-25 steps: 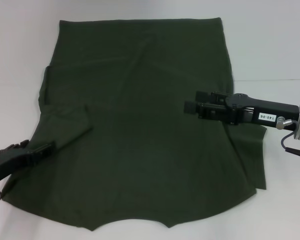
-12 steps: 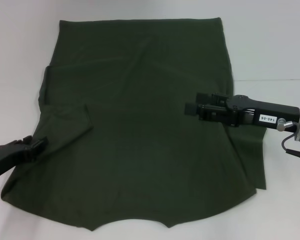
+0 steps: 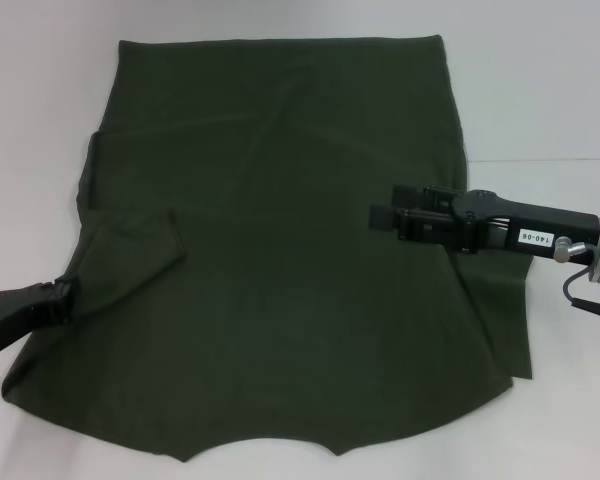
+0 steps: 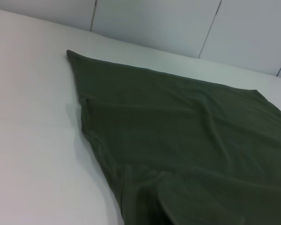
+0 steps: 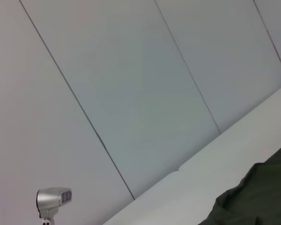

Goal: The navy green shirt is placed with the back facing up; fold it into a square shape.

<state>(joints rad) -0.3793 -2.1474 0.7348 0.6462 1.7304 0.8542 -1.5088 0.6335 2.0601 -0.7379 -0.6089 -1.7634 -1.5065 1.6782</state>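
The navy green shirt (image 3: 280, 250) lies spread flat on the white table (image 3: 540, 80), plain side up, with its hem at the far edge. Its left sleeve (image 3: 130, 250) is folded inward onto the body, while the right sleeve (image 3: 510, 310) still sticks out sideways. My left gripper (image 3: 68, 291) sits low at the shirt's left edge, just outside the folded sleeve. My right gripper (image 3: 383, 208) hovers over the right half of the shirt, open with nothing in it. The left wrist view shows the shirt (image 4: 187, 140) and its wrinkled edge. A corner of the shirt (image 5: 257, 197) appears in the right wrist view.
Bare white table surrounds the cloth on the left (image 3: 30, 150) and right (image 3: 570, 400). Grey wall panels (image 4: 154, 23) stand behind the table. A small silver device (image 5: 54, 199) shows far off in the right wrist view.
My left gripper has hardly shifted and is closing at the shirt's left edge. The right gripper has barely moved. The folded sleeve lies as before.
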